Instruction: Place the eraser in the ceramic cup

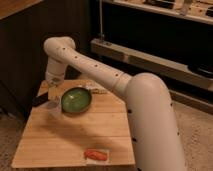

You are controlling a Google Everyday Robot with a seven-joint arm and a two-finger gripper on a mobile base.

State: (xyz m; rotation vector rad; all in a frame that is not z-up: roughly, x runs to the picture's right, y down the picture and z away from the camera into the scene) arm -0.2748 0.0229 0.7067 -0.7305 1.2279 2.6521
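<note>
Over the far left part of the wooden tabletop (75, 135), the gripper (54, 86) hangs at the end of the white arm (95, 70), which reaches in from the robot's bulky body at the right, bends at an elbow high on the left and drops straight down. I cannot tell whether the jaws are spread or pressed together: they blur into the pale shapes beneath them.

The eraser (39, 101) shows as a flat dark patch near the left edge of the tabletop, reaching lower than the jaws and to their left. Whether it touches them or is held between them cannot be made out. Just to its right, almost directly under the gripper, sits the ceramic cup (52, 106), a small pale round form. The eraser is outside the cup, just beside it.

Right of the cup, close against it, is 1 wide green bowl (76, 100). A thin pale object (96, 90) lies behind the bowl, too small to identify. Near the front edge, well apart from all this, rests a red-orange oblong (95, 154) on a white base.
</note>
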